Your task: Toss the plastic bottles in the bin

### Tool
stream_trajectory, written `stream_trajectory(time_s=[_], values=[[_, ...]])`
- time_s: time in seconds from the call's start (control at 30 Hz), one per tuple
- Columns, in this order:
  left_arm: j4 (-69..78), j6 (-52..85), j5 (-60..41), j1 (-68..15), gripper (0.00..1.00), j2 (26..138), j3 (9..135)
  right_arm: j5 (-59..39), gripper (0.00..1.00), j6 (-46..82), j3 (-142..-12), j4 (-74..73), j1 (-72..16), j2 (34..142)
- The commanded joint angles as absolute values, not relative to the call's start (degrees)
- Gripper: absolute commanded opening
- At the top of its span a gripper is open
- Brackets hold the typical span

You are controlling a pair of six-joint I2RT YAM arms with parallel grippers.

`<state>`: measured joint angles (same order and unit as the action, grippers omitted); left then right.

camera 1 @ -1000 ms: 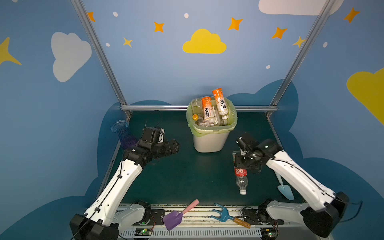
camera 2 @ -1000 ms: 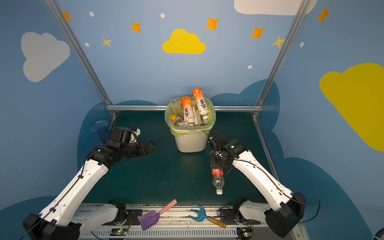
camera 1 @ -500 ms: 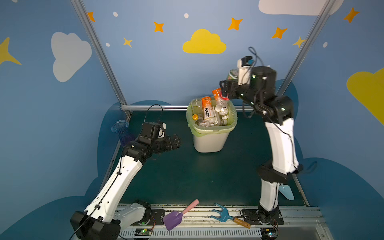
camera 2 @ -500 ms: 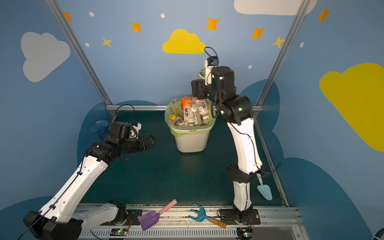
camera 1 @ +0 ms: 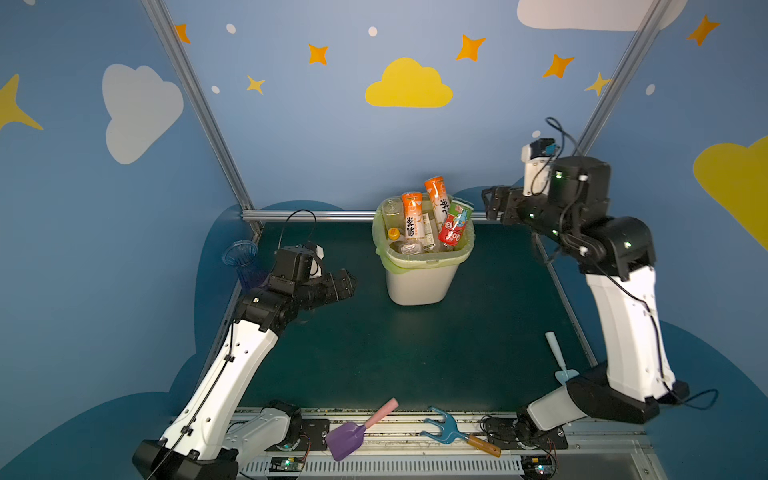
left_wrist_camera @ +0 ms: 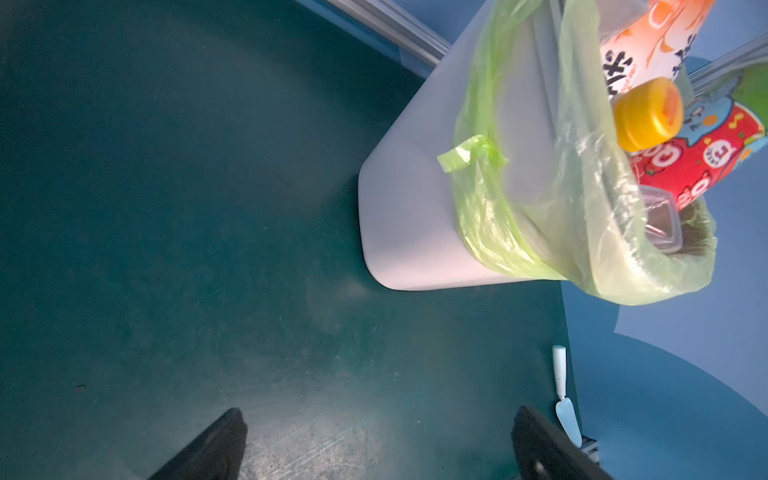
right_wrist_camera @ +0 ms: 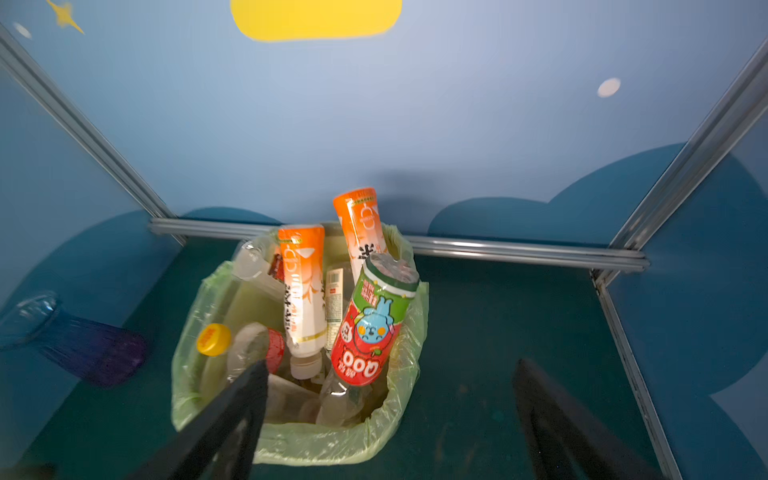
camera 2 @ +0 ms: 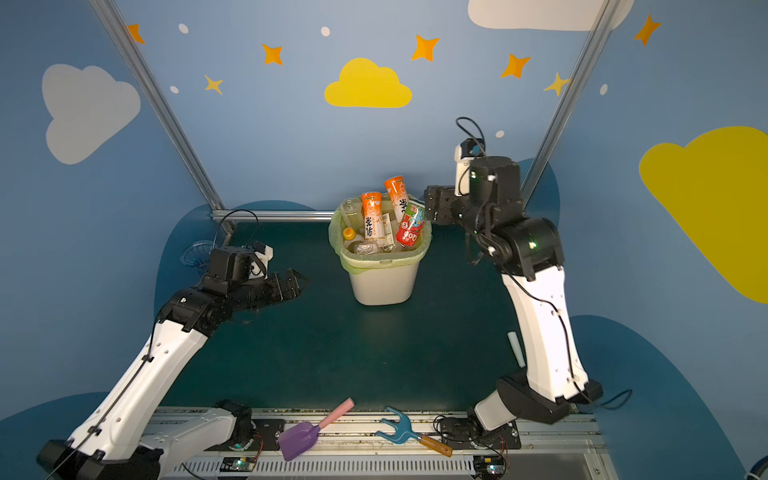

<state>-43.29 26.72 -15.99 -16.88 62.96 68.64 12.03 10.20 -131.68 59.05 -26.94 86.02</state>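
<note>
The cream bin (camera 1: 419,286) (camera 2: 382,286) stands at the back middle of the green table, lined with a yellow-green bag. It is stuffed with plastic bottles. Two orange-labelled bottles (camera 1: 412,216) stick up, and a red-and-green-labelled bottle (camera 1: 455,226) (right_wrist_camera: 370,328) leans neck down at the bin's right side. My right gripper (camera 1: 492,205) (right_wrist_camera: 390,365) hovers high, just right of the bin's rim, open and empty. Well left of the bin, my left gripper (camera 1: 347,282) (left_wrist_camera: 378,411) hangs well above the table, open and empty. In the left wrist view the bin's wall (left_wrist_camera: 415,208) shows.
A ribbed blue-purple vase (camera 1: 243,259) (right_wrist_camera: 83,349) stands at the left wall. A purple shovel (camera 1: 353,432) and a blue fork (camera 1: 444,428) lie on the front rail. A pale blue trowel (camera 1: 559,361) lies by the right arm's base. Metal frame rails (camera 1: 311,215) border the table.
My right gripper lifted the red-labelled bottle from the table to the bin, opened and let it go. The bottle now rests in the bin and the arm has drawn back right. The left arm barely moved.
</note>
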Motion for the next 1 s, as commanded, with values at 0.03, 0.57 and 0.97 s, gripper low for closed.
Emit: stream_trajectory(time_s=[0.03, 0.57, 0.97], values=[[-40.82, 26.98, -16.55, -16.70, 1.00, 64.52, 68.02, 11.82, 0.92, 10.76, -124.64, 59.60, -25.86, 84.66], [-32.51, 21.47, -12.51, -13.89, 1.00, 60.50, 62.23, 0.62, 0.92, 17.69, -89.65, 52.08, -12.25, 64.17], [-9.92, 22.46, 3.28, -9.06, 1.00, 49.27, 47.51, -0.35, 0.95, 16.68, -83.51, 54.67, -8.72, 58.95]])
